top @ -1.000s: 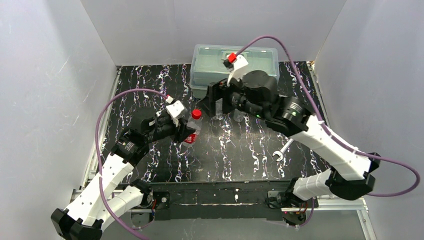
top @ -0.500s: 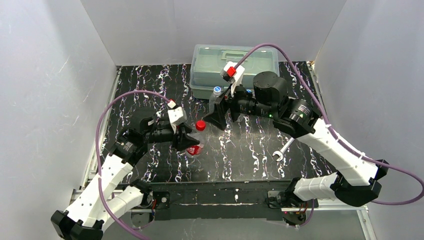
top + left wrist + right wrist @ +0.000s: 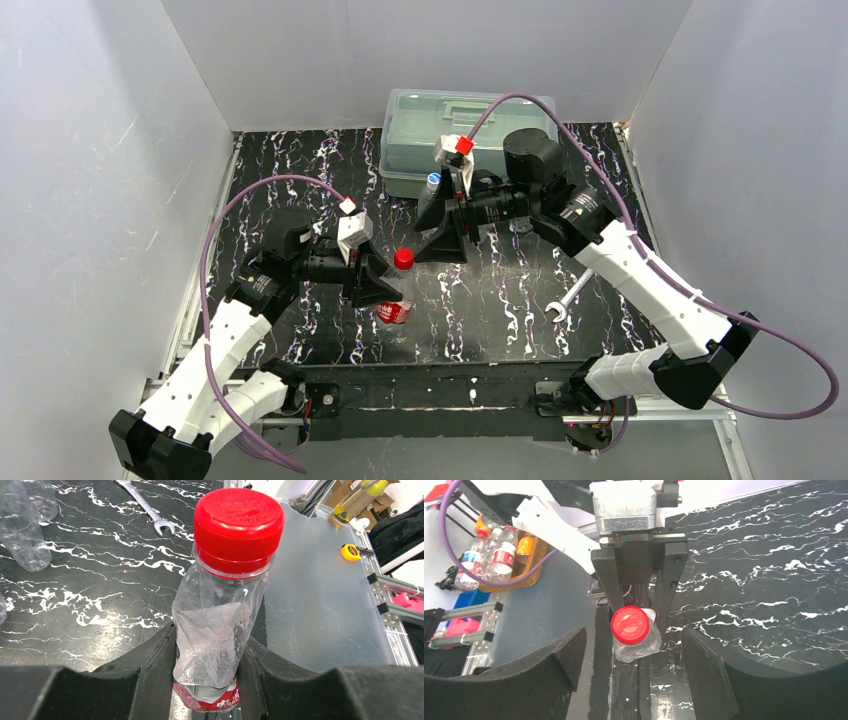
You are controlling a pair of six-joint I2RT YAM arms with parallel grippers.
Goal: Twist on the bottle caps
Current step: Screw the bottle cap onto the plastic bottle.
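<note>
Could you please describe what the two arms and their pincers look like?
The left arm and right arm have white shells on the long links and black joints. A purple cable loops from base to wrist on each. The left pincer and right pincer each have two black wedge-shaped fingers, and a white mount sits on each wrist, the right one with a red knob.

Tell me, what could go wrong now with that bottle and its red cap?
1. The left gripper squeezes the bottle so hard it is crumpled; it might buckle or slip when the cap is twisted.
2. The right gripper is open, not yet on the cap; the bottle seems to lean, so its jaws may close off-centre.
</note>
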